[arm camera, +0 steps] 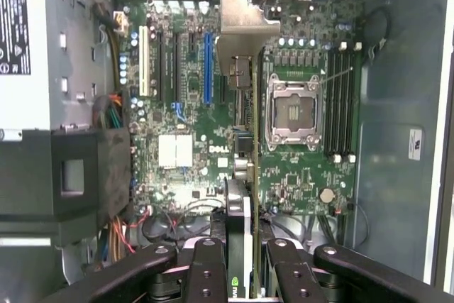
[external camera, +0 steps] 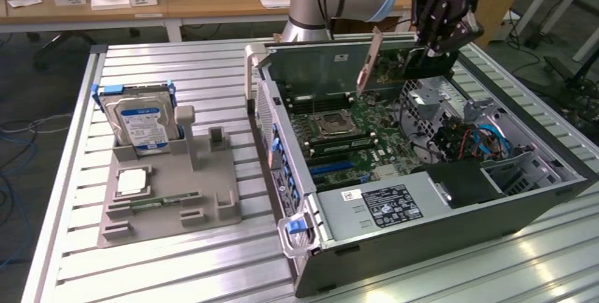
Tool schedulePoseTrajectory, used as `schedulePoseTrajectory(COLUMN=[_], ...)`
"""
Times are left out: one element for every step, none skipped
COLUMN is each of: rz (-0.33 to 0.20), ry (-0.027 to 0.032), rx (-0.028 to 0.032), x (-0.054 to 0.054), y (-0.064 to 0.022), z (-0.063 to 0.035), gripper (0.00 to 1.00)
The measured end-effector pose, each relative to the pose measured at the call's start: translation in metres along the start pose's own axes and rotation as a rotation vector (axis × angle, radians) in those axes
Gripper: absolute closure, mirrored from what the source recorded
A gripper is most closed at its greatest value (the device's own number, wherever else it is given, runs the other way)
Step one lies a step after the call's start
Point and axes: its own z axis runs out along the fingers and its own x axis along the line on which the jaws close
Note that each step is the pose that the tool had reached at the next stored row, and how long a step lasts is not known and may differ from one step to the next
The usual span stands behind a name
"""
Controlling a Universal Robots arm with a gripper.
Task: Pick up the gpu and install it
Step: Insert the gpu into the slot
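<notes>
One gpu [external camera: 393, 66] held over open case [external camera: 402, 243]; motherboard [external camera: 360, 145] inside.

The black gripper [external camera: 433, 49] has the green-brown gpu [external camera: 393, 68] between its jaws; beyond them, a green motherboard [arm camera: 191, 104] with one blue slot [arm camera: 208, 69].

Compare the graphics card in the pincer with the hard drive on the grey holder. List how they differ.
The graphics card hangs over the open computer case, clamped in the pincer; the hard drive stands in the grey holder, untouched. The card is a thin circuit board with a metal bracket at one end; the drive is a thick silver block with a blue-and-white label. Both are rectangular and held on edge.
</notes>
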Motion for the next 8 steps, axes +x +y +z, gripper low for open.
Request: schedulePoseTrajectory(rz=[0.003, 0.006, 0.008, 0.01, 0.013, 0.015, 0.017, 0.017], ry=[0.0001, 0.0003, 0.0003, 0.0003, 0.0003, 0.0004, 0.0005, 0.0005], rx=[0.0, 0.0001, 0.0003, 0.0004, 0.0004, 0.0005, 0.0005, 0.0006], x=[0.0, 0.0, 0.0, 0.0, 0.0, 0.0, 0.0, 0.0], y=[0.0027, 0.0051, 0.0072, 0.0089, 0.0107, 0.0125, 0.0137, 0.0138], z=[0.0, 0.0, 0.0, 0.0001, 0.0001, 0.0, 0.0, 0.0], gripper=[0.73, 0.73, 0.73, 0.73, 0.73, 0.73, 0.73, 0.73])
